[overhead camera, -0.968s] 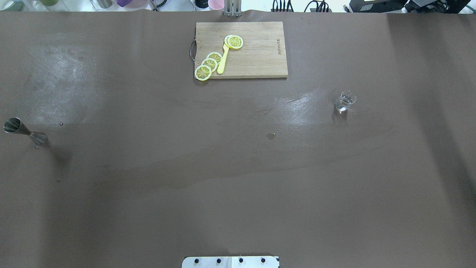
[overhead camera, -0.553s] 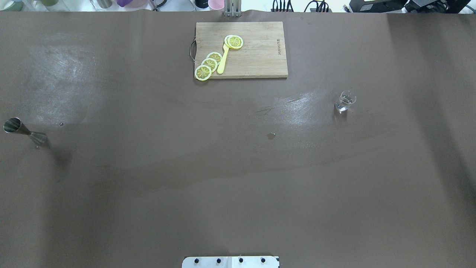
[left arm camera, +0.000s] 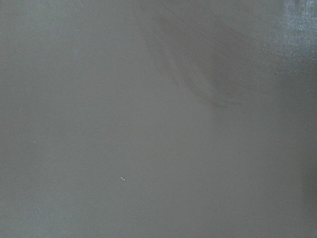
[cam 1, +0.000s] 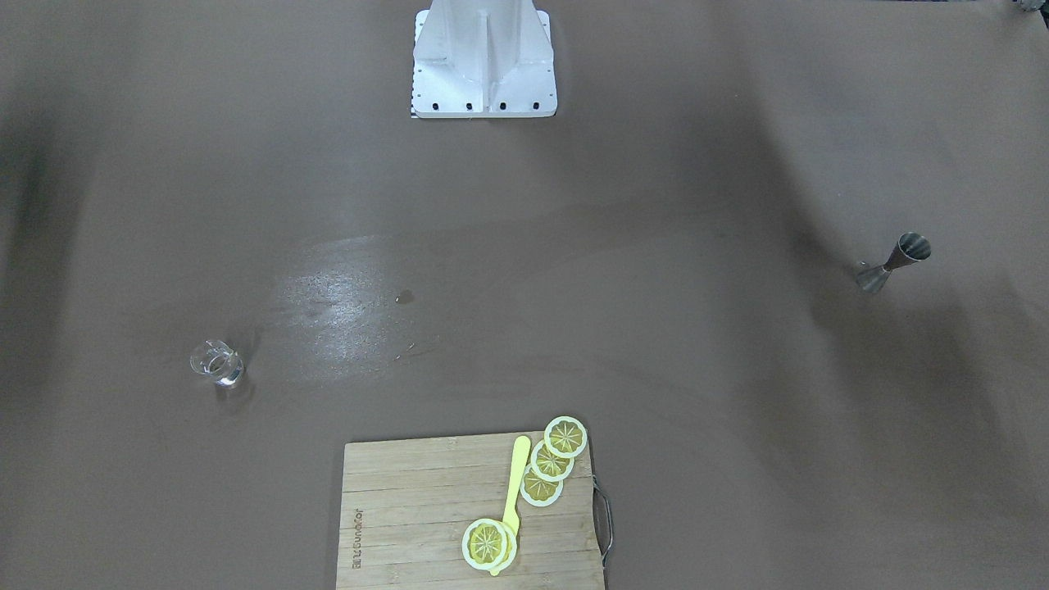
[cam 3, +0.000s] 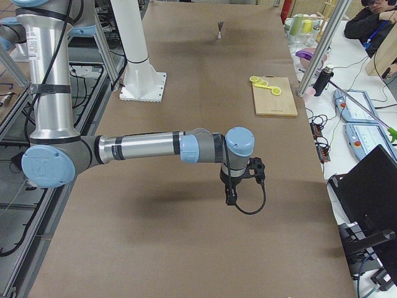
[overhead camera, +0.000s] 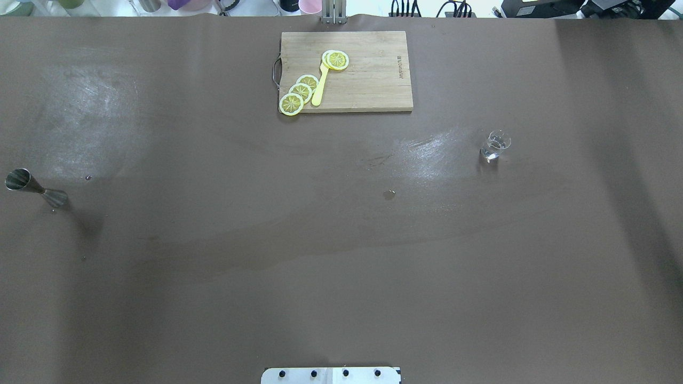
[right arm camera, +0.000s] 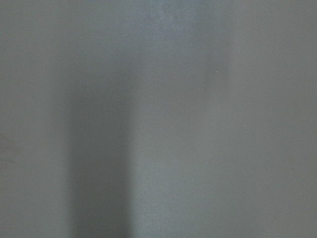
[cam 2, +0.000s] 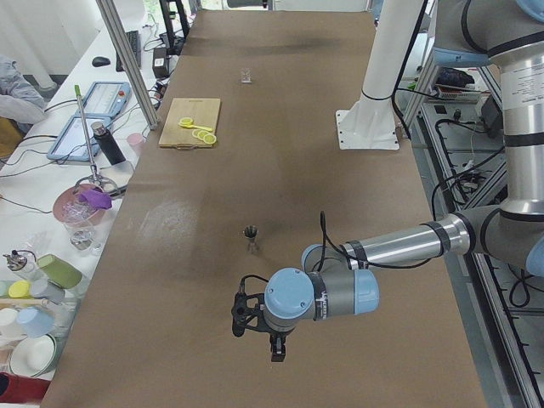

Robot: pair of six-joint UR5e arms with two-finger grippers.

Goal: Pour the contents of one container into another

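Spotting jigger standing upright far L, vert axis, just inboard of left gripper; spotting glass upright at R, well apart, nearer right gripper; not managing to tell either's fingers apart/together; judging L side reaching jigger first.

Jigger stands on the left side of the table; glass right of centre; cutting board far centre, lemon slices on it.

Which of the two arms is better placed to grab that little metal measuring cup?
Left, probably: the jigger stands on the robot's left half, with the left gripper hanging nearby; the right gripper is far across.
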